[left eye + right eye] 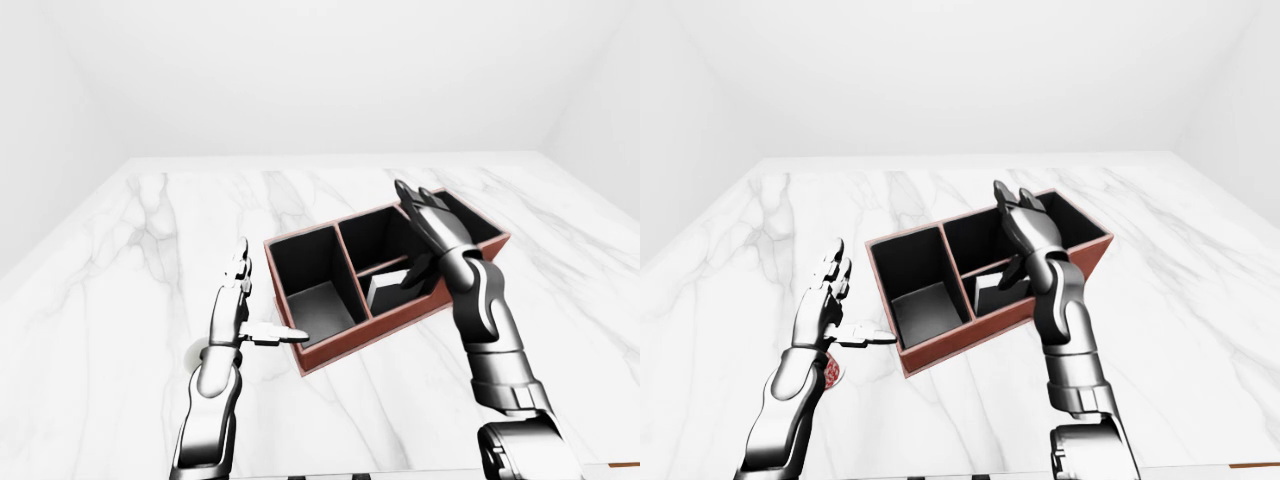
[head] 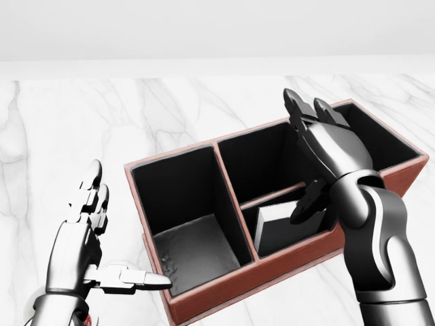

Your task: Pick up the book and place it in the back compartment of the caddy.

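Observation:
The red-brown caddy (image 2: pixel 272 270) with black-lined compartments lies slanted on the marble table. A grey book (image 2: pixel 280 229) stands inside the small lower-middle compartment in the head view, leaning slightly. My right hand (image 2: pixel 314 153) hovers above the middle and right compartments with its fingers spread, open and holding nothing; its thumb hangs just right of the book's top. Left of the caddy, my left hand (image 2: pixel 112 234) is open, fingers pointing up and thumb pointing at the caddy's left wall.
The white marble tabletop (image 1: pixel 120 260) stretches wide on all sides of the caddy. A small red-and-white object (image 1: pixel 832 372) shows beside my left wrist. The table's near edge (image 1: pixel 330 470) runs along the bottom of the eye views.

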Tool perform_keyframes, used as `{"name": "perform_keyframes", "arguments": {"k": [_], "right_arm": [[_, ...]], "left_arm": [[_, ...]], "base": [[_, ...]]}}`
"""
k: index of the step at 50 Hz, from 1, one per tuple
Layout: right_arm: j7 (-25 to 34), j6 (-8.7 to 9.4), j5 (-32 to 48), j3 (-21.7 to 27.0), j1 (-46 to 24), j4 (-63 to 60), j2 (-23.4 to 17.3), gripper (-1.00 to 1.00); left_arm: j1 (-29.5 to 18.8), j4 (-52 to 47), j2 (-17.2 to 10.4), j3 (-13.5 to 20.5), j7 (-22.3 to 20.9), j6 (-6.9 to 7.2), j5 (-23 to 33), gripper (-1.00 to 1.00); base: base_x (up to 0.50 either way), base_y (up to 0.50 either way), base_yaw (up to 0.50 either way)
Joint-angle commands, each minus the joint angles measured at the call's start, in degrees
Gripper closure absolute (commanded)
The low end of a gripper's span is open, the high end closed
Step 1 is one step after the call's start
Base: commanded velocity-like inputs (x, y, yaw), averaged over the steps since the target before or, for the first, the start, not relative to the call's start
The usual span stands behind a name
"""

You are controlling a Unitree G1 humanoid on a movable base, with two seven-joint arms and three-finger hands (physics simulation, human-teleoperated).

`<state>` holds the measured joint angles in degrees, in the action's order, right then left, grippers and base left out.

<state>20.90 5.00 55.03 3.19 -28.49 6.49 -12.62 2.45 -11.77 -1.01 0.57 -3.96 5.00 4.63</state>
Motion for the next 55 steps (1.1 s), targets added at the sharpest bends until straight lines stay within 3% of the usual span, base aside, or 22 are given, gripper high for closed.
{"name": "perform_keyframes", "arguments": {"k": [1,27,55], "right_arm": [[0.95,0.00,-3.06,0.91,3.87,-7.84,1.05,-1.00],[4.75,0.00,-12.93,3.75,19.59,-36.83,5.02,-1.00],[5.68,0.00,-23.73,6.71,25.38,-53.09,6.78,-1.00]], "left_arm": [[0.10,0.04,0.02,-0.09,-0.01,0.00,0.07,-1.00],[0.18,-2.79,-0.09,0.51,-0.32,0.00,-0.69,-1.00],[0.54,-9.86,-0.25,1.73,-1.13,0.00,-2.55,-1.00]], "base": [[0.00,0.00,0.00],[0.00,0.00,0.00],[0.00,0.00,0.00]]}}
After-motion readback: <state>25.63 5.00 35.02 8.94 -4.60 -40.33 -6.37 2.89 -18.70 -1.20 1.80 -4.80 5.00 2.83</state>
